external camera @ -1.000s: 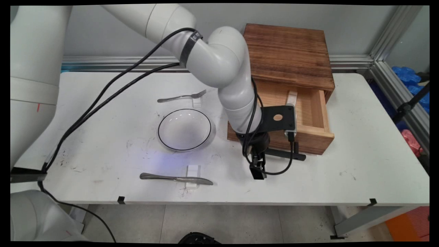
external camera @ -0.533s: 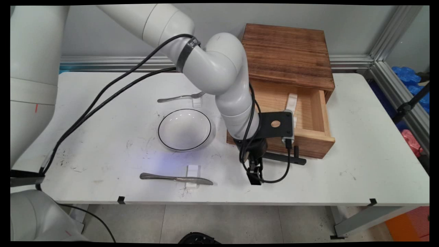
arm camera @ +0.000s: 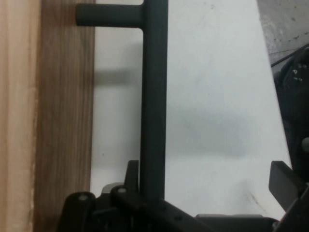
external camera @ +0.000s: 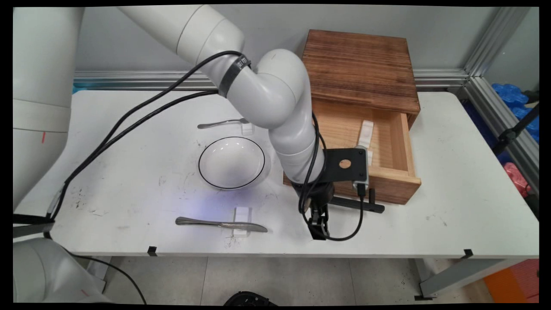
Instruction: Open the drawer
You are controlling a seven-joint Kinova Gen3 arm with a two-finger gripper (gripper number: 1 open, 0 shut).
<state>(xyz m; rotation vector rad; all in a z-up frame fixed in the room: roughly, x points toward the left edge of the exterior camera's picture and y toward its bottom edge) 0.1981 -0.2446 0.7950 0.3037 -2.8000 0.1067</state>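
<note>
**Item: drawer handle** [arm camera: 153, 96]. Black bar on short posts, fixed to the drawer front [arm camera: 63, 121]. In the hand view it passes between the fingers, right against the finger [arm camera: 133, 169] nearer the wood. The other finger [arm camera: 285, 181] stands well apart from it.

**Gripper** [external camera: 319, 226]. Fingers spread wide and not clamped on the bar. It is hooked behind the bar on one side only and points down at the table [external camera: 452, 206], close to its near edge.

**Change over the last second.** The gripper has drawn towards the near edge. The handle and the drawer [external camera: 389, 183] have come with it, so the drawer stands further out of the wooden cabinet [external camera: 361, 69] and more of its floor shows.

**Drawer contents.** A white block [external camera: 366, 131] lies behind the gripper, on the drawer floor.

**Surroundings.**
- Bowl [external camera: 231, 162]: white with a dark rim, to the side of the gripper away from the drawer, well apart.
- Knife [external camera: 221, 224]: on that same side and nearer the table edge, resting on a small white stand [external camera: 242, 213].
- Fork [external camera: 219, 124]: beyond the bowl, partly hidden by the arm.
</note>
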